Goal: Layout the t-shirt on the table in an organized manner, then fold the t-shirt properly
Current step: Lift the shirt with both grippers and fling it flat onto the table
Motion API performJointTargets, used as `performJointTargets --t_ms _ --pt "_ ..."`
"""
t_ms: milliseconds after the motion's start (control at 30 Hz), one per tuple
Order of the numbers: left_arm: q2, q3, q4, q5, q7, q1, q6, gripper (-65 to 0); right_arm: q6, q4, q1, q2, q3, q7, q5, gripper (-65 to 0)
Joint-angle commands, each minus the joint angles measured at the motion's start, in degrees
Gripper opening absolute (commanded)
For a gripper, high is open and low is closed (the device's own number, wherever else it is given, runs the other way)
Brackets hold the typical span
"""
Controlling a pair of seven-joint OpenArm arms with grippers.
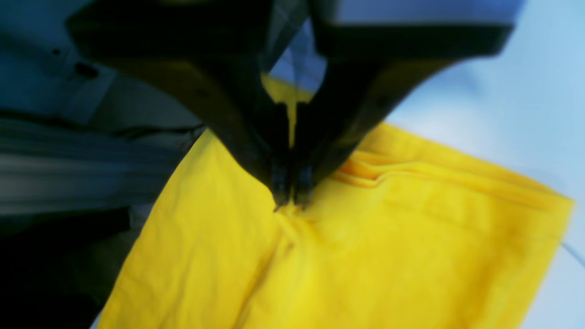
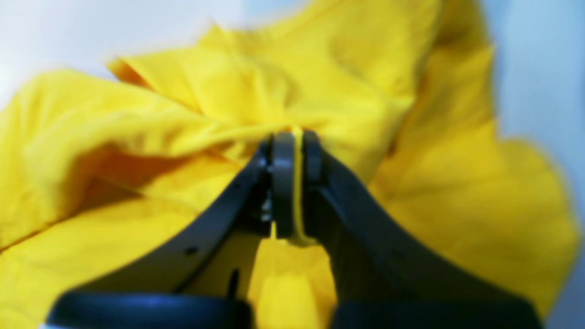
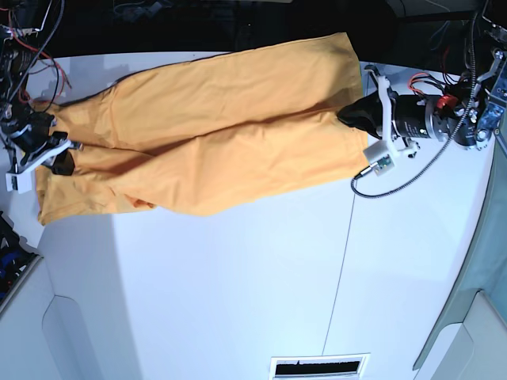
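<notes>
The orange-yellow t-shirt (image 3: 214, 127) is stretched across the far part of the white table (image 3: 238, 277), with folds sagging along its middle. My left gripper (image 3: 352, 115) is at the shirt's right edge, shut on a pinch of the cloth; in the left wrist view its fingertips (image 1: 279, 194) meet on the yellow fabric (image 1: 365, 237). My right gripper (image 3: 59, 162) is at the shirt's left end, shut on the cloth; in the right wrist view (image 2: 295, 151) a thin strip of yellow fabric (image 2: 183, 114) runs between its closed fingers. The neckline and tag are hidden.
A thin dark seam (image 3: 342, 261) runs down the table on the right. A white vent-like slot (image 3: 317, 366) sits at the near edge. Cables and arm hardware (image 3: 451, 111) lie at the far right, and wiring (image 3: 24, 32) at the far left.
</notes>
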Motion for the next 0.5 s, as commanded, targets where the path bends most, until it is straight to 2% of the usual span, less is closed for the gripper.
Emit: performJointTargets --t_ms 0,33,133,167,200,367,467 --pt "0.15 -0.57 -0.22 -0.35 -2.32 -1.16 -0.28 -65.0 0.39 0.46 0.63 0.81 0.50 2.36 0.46 -65.0" --pt "1.20 -0.57 -1.11 0.76 -3.30 -1.20 -0.28 -65.0 0.39 0.22 0.15 0.59 0.50 2.71 0.31 -65.0" --pt "3.41 -0.57 -2.84 2.38 -3.89 -1.18 -0.28 -64.8 0.35 0.22 -0.22 0.00 0.55 2.97 -0.17 -39.3" --pt "3.76 -0.57 -3.28 2.43 -3.89 -1.18 -0.28 -64.8 0.37 0.24 0.02 -0.13 0.55 2.93 0.17 -33.0" --pt "4.00 -0.57 -3.61 2.45 -3.89 -1.18 -0.28 -64.8 0.39 0.28 0.44 -0.24 0.55 2.91 0.81 -29.7" --pt "3.96 -0.57 -3.74 4.31 -3.85 -1.16 -0.28 -64.8 0.39 1.09 4.61 -0.76 0.76 2.49 2.47 -29.4" --pt "3.96 -0.57 -3.74 4.28 -3.80 -0.96 -0.28 -64.8 0.37 1.09 7.56 -1.73 0.76 2.45 0.09 -29.4"
